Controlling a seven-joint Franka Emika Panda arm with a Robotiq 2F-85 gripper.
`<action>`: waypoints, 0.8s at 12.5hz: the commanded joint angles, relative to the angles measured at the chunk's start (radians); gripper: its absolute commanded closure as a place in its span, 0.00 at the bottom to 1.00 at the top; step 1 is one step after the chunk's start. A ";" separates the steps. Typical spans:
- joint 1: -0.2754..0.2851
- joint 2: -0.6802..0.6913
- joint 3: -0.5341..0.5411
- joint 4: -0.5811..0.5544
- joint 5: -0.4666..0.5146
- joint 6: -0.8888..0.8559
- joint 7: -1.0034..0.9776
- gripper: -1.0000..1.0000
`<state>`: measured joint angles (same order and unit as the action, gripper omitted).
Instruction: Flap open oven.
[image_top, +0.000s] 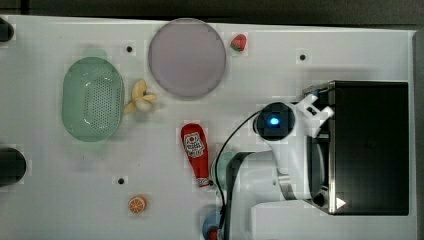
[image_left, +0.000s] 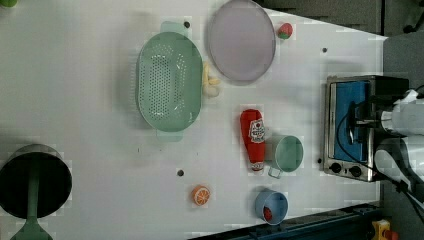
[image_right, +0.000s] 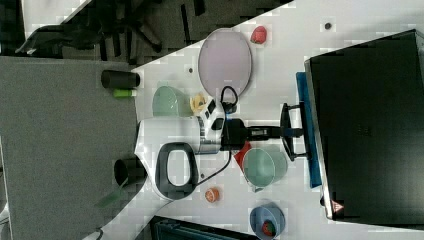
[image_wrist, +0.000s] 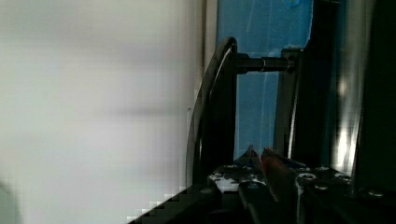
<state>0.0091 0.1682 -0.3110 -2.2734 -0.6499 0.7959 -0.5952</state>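
The oven is a black box at the right view's right, with a blue-tinted glass door and a black bar handle standing off the door. My gripper reaches straight in from the right view's left and is shut in the gap between that handle and the door. In the left view the oven shows its silver frame, its blue glass and two black knobs, with the arm over the door. The wrist view has the handle close up against the blue glass.
A red ketchup bottle and a green mug lie just in front of the oven, near the arm. A blue cup, an orange slice, a green colander, a purple plate, a banana and a strawberry sit farther off.
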 joint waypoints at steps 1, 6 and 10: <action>0.041 0.042 0.054 -0.006 -0.019 -0.018 0.202 0.83; 0.094 0.156 0.126 -0.002 -0.228 -0.054 0.544 0.83; 0.153 0.283 0.158 0.025 -0.405 -0.109 0.741 0.83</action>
<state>0.1538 0.4409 -0.1437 -2.2617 -1.0400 0.7007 0.0120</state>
